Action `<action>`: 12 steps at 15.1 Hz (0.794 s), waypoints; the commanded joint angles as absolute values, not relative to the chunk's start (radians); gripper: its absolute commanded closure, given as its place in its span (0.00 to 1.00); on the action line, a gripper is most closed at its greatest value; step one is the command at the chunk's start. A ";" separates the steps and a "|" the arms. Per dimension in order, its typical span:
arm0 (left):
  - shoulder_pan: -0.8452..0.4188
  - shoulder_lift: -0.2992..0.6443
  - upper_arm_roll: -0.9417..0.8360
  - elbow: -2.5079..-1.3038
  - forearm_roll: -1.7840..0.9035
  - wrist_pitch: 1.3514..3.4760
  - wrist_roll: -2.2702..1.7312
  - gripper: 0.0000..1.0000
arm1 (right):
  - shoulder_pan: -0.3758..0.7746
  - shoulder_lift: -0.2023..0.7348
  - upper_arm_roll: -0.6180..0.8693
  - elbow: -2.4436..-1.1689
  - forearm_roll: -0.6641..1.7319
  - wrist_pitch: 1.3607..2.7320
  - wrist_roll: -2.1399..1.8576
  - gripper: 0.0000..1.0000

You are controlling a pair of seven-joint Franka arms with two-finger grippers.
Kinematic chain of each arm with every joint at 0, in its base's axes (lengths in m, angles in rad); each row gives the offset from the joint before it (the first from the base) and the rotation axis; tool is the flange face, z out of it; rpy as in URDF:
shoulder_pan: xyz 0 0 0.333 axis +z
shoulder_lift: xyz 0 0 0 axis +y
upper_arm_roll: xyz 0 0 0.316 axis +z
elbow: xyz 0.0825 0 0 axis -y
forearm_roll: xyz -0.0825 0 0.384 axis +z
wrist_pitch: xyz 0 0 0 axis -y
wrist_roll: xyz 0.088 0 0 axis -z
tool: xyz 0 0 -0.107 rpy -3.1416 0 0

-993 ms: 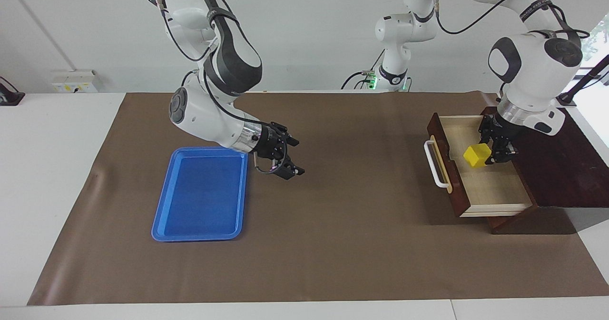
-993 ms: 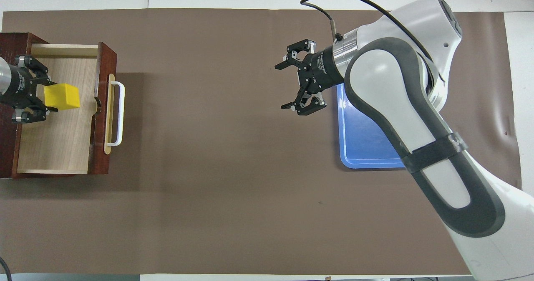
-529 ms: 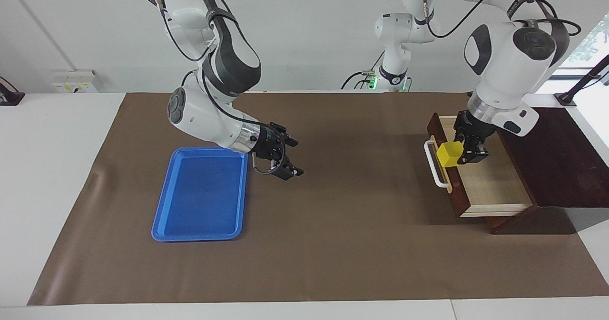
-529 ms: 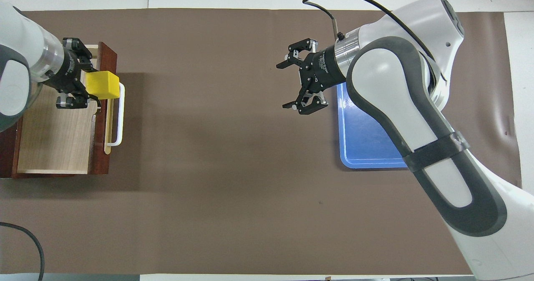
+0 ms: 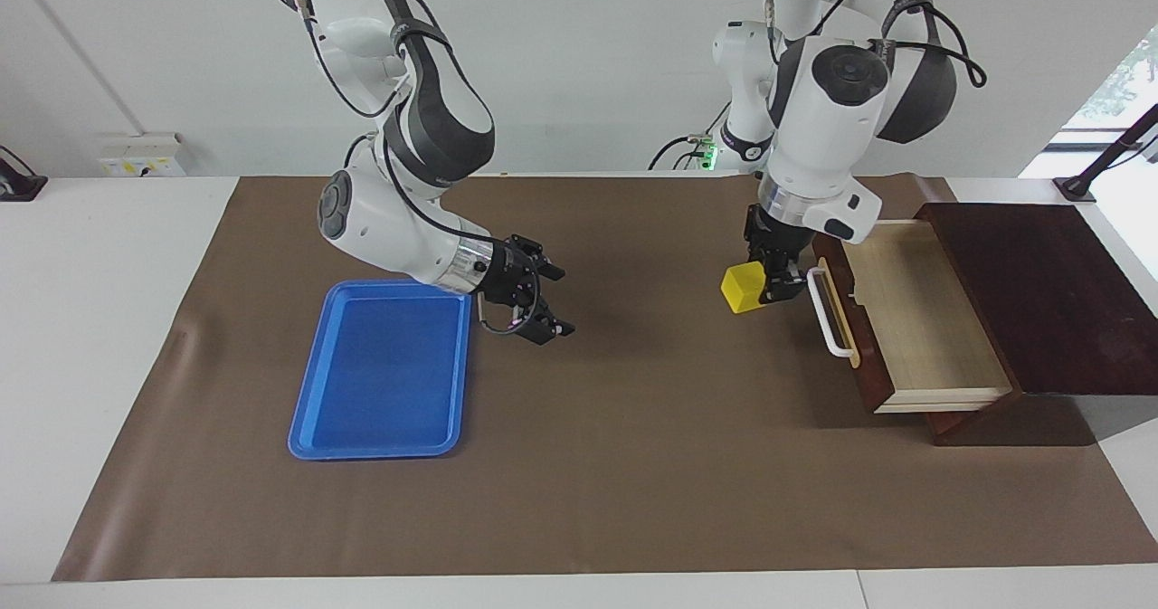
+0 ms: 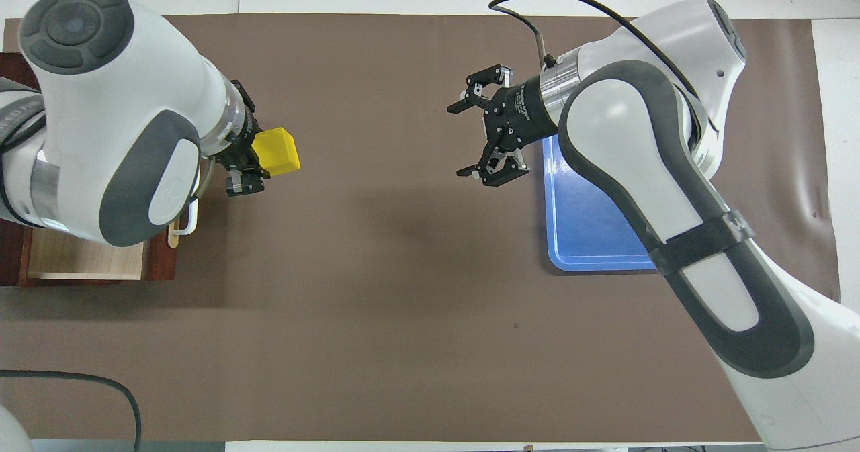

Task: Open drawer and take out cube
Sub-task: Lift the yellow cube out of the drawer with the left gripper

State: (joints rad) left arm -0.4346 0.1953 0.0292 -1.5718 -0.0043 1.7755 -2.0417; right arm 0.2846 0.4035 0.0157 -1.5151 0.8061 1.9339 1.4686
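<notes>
The drawer stands pulled out of its dark wooden box at the left arm's end of the table, its pale inside bare and its white bar handle facing the table's middle. My left gripper is shut on the yellow cube and holds it in the air over the brown mat, just in front of the drawer's handle. In the overhead view the cube sticks out past the left gripper, and the left arm covers most of the drawer. My right gripper hangs open beside the blue tray.
A flat blue tray lies on the brown mat toward the right arm's end; in the overhead view the right arm covers part of the tray. The mat spreads between tray and drawer.
The left gripper has lifted the cube out of the drawer and carried it over the drawer front, toward the table's middle. The right arm has hardly moved.
</notes>
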 commanded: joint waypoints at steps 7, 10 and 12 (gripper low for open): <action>-0.531 0.259 0.049 -1.543 -0.081 1.839 -2.163 1.00 | 0.282 0.374 0.017 -1.551 0.828 1.956 1.497 0.00; -0.541 0.275 0.049 -1.536 -0.081 1.842 -2.183 1.00 | 0.281 0.376 0.018 -1.551 0.830 1.962 1.497 0.00; -0.541 0.275 0.049 -1.536 -0.081 1.844 -2.186 1.00 | 0.279 0.376 0.018 -1.549 0.834 1.986 1.508 0.00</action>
State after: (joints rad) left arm -0.5215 0.2589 0.0312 -1.5649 -0.0648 1.8454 -2.1668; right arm 0.2844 0.4012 0.0156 -1.5178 0.8069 1.9525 1.4787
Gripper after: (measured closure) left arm 0.441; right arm 0.000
